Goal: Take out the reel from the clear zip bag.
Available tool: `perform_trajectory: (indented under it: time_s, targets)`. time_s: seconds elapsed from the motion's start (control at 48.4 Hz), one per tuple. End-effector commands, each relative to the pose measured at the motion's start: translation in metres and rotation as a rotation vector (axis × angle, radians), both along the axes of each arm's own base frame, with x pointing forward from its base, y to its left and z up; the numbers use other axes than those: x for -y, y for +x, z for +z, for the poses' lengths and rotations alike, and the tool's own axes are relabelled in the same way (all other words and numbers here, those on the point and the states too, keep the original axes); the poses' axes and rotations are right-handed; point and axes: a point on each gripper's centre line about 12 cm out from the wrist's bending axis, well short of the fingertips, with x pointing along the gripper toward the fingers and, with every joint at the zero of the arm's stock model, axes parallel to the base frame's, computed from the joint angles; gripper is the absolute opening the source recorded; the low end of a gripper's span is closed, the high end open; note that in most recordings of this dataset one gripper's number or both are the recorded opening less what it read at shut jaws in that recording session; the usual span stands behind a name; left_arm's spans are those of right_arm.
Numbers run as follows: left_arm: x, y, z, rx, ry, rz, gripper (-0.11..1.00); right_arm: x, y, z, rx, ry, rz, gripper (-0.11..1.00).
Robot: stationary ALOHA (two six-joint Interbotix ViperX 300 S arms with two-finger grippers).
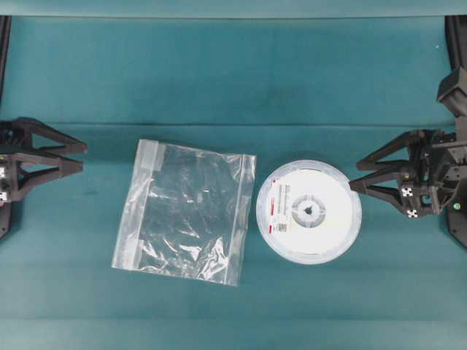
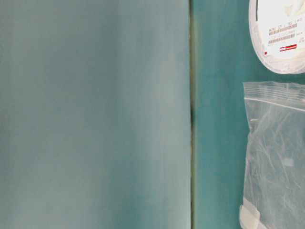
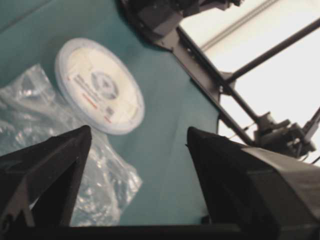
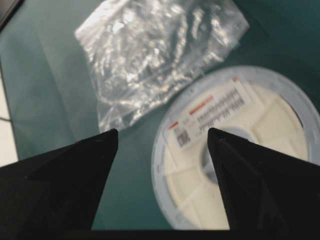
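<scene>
1. Reel (image 1: 309,211) flat on the green table (image 1: 219,80), label up, fully outside the bag (image 1: 186,210) and just beside its right edge; seemingly not touching.
2. Bag limp, crinkled and empty, zip strip toward the reel, as if that were the exit side.
3. Left gripper (image 1: 73,157) at the far left edge, jaws apart, holding nothing, well clear of the bag.
4. Right gripper (image 1: 353,175) jaws apart too, empty, tips high above the table.
5. Removal judged done; both arms clear but still moving.
</scene>
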Motion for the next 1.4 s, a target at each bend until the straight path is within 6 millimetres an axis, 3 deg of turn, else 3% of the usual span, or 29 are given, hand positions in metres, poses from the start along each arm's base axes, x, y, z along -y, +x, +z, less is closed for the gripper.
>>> perform_trajectory:
  time_s: [0.0,0.289,0.702,0.991,1.384]
  targets:
    - [0.002,0.001,0.013,0.034,0.045,-0.016,0.86,-0.004,0.007,0.012,0.052,-0.064,0.046,0.9]
    - [0.011,0.0,0.018,0.044,0.249,-0.085,0.81,-0.007,0.013,0.023,0.112,-0.165,0.107,0.9]
    - [0.015,-0.005,0.029,0.084,0.413,-0.115,0.81,-0.008,0.016,0.044,0.194,-0.338,0.176,0.9]
    - [0.015,-0.016,0.038,0.074,0.545,-0.124,0.81,-0.008,0.003,0.063,0.274,-0.4,0.178,0.9]
    - [0.014,-0.021,0.045,0.094,0.564,-0.118,0.81,-0.001,-0.015,0.076,0.275,-0.45,0.138,0.9]
